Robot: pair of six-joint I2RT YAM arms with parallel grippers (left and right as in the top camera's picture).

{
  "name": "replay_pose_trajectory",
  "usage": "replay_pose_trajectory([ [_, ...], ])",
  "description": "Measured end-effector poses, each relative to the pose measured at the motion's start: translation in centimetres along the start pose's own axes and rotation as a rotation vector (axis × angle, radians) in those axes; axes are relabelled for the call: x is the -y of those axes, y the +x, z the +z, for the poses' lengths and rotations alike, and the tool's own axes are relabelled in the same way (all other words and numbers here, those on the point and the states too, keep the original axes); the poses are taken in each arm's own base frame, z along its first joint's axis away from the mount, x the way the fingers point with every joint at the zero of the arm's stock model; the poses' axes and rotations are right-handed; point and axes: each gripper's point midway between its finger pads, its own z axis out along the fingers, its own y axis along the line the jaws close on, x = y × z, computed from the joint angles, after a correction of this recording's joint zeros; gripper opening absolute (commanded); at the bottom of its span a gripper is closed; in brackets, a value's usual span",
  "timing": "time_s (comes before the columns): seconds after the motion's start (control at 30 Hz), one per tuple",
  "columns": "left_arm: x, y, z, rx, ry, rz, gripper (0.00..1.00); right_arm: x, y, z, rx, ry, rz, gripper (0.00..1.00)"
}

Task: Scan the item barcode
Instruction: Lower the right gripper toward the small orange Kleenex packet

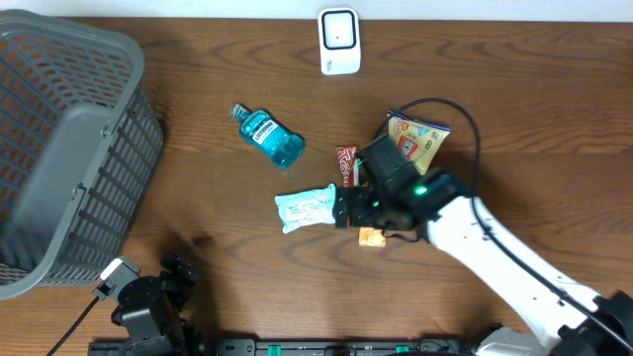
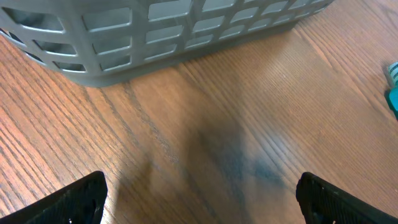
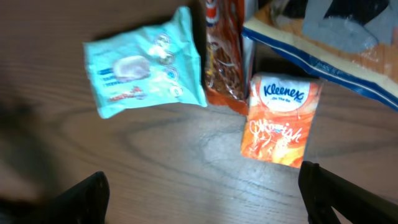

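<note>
Kleenex pack (image 3: 280,121), orange, lies flat on the wooden surface (image 1: 198,59) just right of centre in the overhead view, at about 4 o'clock from the light-blue packet (image 1: 307,208). In the right wrist view the two are apart, with a brown chocolate bar wrapper (image 3: 224,68) between them at 12 o'clock, its edge touching the packet. A yellow and blue chip bag (image 3: 329,50) lies at 1 o'clock of the Kleenex pack. A white scanner (image 1: 338,40) stands at the 12 o'clock edge of the surface, well apart from this cluster. A blue mouthwash bottle (image 1: 269,136) lies on its side at 10 o'clock from the packet.

The right gripper (image 3: 202,196) hovers over bare wood between the packet and the Kleenex pack, jaws spread wide with nothing between them. It is over no item.

The left gripper (image 2: 199,199) sits low at the 7 o'clock corner of the surface, jaws wide and empty, facing the grey basket (image 2: 186,31) that fills the 9 o'clock side.
</note>
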Motion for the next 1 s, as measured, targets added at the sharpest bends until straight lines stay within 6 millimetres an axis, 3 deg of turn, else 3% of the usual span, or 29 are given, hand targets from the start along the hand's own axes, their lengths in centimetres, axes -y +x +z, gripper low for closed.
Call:
replay_pose_trajectory([
  [0.13,0.0,0.0,0.0,0.000,0.000,0.000,0.98,-0.6,2.1,2.5,-0.042,0.086,-0.026,0.89],
  [0.23,0.0,0.0,0.0,0.000,0.000,0.000,0.98,0.2,3.8,4.4,-0.082,0.195,-0.046,0.86],
  [0.33,0.0,0.0,0.0,0.000,0.000,0.000,0.98,1.7,5.1,6.0,-0.118,0.307,-0.032,0.68],
  [0.47,0.0,0.0,0.0,0.000,0.000,0.000,0.98,2.9,5.2,7.3,-0.119,0.372,0.004,0.57],
  [0.7,0.0,0.0,0.0,0.000,0.000,0.000,0.98,3.4,4.4,7.4,-0.065,0.408,0.054,0.49],
  [1.0,0.0,0.0,0.0,0.000,0.000,0.000,0.98,7.0,5.1,5.6,-0.051,0.579,0.195,0.33],
])
